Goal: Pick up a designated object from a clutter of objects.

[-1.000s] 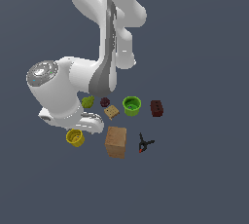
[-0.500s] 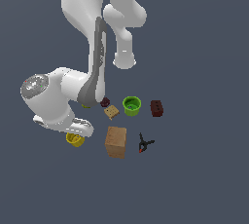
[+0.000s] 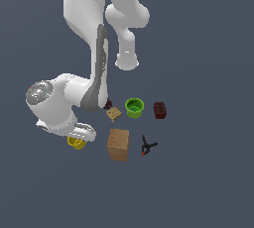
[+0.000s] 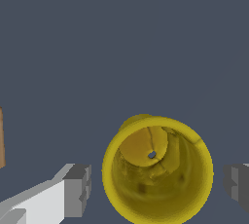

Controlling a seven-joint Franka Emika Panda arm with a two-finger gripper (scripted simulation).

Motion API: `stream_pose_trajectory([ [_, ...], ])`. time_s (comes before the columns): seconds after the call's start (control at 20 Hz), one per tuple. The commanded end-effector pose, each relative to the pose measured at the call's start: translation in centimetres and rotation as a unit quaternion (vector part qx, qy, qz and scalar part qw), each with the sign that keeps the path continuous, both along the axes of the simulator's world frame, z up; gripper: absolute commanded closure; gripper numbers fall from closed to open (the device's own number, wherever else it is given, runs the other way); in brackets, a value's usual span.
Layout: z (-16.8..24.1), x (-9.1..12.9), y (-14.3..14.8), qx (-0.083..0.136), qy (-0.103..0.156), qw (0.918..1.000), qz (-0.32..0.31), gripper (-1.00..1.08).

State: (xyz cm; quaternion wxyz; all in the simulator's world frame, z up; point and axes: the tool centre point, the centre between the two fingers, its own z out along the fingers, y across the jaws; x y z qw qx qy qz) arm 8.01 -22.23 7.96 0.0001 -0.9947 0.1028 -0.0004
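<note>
The tool (image 4: 156,185) hangs spread wide with the yellow cup (image 4: 158,169) between its fingers (image 4: 78,190), untouched, so it can close on it; the cup stands on the surface (image 3: 198,182), apart from the box (image 3: 118,144).

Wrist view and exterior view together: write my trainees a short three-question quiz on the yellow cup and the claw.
1. True or false: the yellow cup lies tipped on its side.
2. How do the claw fingers stand to the cup? A) shut on it B) open, either side C) inside it
3. In the exterior view, which cup stands between the cracker square and the dark red brick?

Key: 1 false; 2 B; 3 the green cup.
</note>
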Motion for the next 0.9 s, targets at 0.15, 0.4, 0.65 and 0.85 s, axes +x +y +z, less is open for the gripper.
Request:
stream_pose_trajectory([
  [0.15,-2.8,-0.1,0.0,0.0,0.001,1.0,0.0,-0.92],
  [0.4,-3.3,0.0,-0.1,0.0,0.001,1.0,0.0,-0.92],
  [0.65,-3.3,0.0,-0.1,0.0,0.001,1.0,0.0,1.08],
  [0.85,-3.3,0.0,-0.1,0.0,0.001,1.0,0.0,1.08],
])
